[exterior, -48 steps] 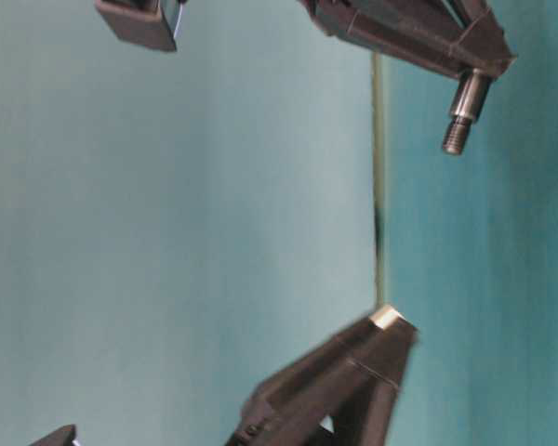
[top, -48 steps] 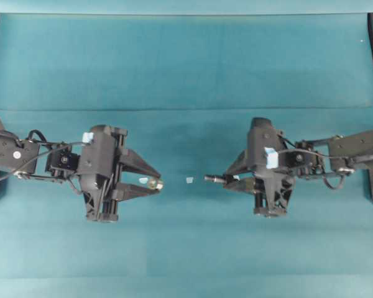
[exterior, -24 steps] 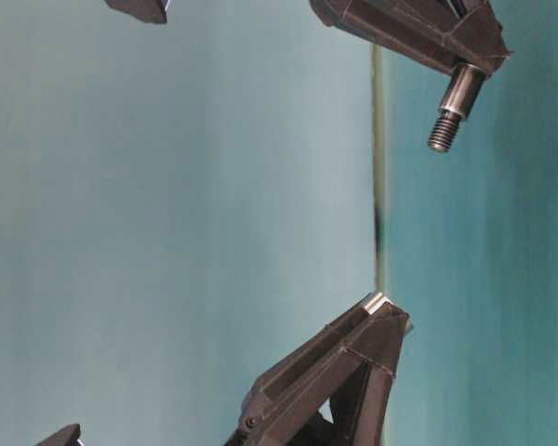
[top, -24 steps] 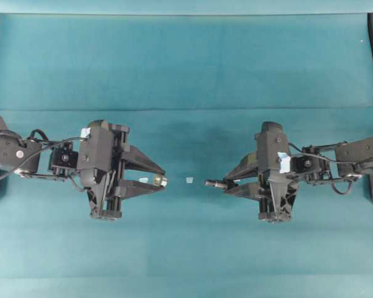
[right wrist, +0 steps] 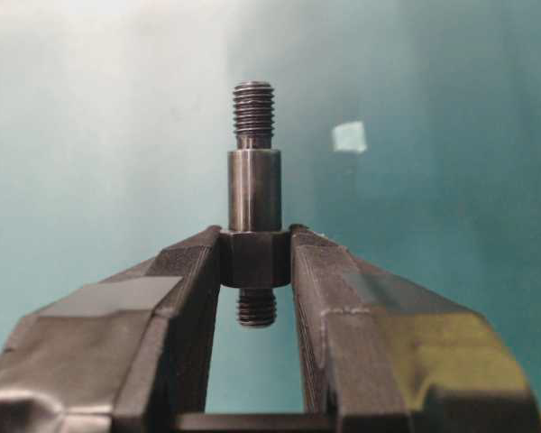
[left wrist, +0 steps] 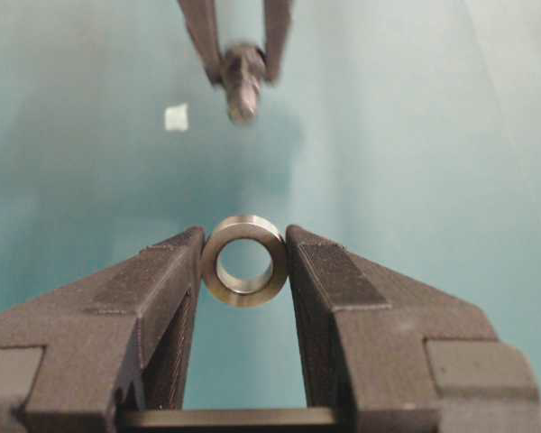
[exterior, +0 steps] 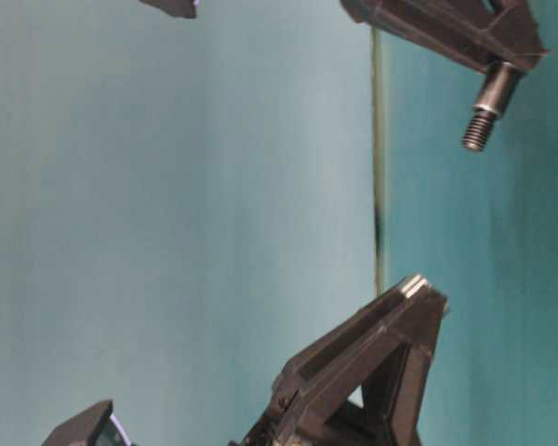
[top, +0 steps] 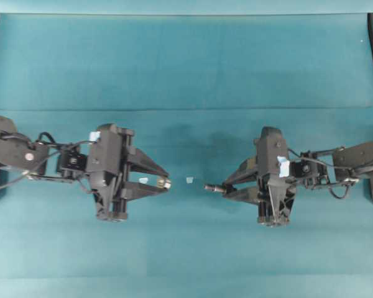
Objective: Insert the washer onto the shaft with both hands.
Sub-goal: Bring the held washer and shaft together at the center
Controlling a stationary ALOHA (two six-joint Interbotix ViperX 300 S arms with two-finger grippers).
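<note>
Left gripper (left wrist: 245,262): closed partway on the washer (left wrist: 245,260), which is pinched edge-on between the two fingertips, its hole open and facing straight ahead.
Right gripper (right wrist: 255,257): clamped tight on the shaft (right wrist: 254,194) at its wider middle collar; a short threaded stub shows behind the fingers.
Shaft axis: runs lengthwise out from the right gripper's tips, the narrow threaded end leading and pointing toward the left gripper.
Washer position: directly ahead of the shaft tip, apart from it, with open air between them above the teal table (top: 186,62).
Alignment: in the overhead view the washer (top: 165,183) and the shaft tip (top: 211,187) lie on nearly one line; in the left wrist view the shaft (left wrist: 242,79) sits above the hole's centre, so a small offset likely remains.
Nearer arm: neither; the gap lies about midway between the two grippers.
Pale scrap (top: 189,180): lies on the table beneath the gap, not part of the job.
Coming move: judged to be bringing the tips together along the shaft's axis so the thread enters the hole.
</note>
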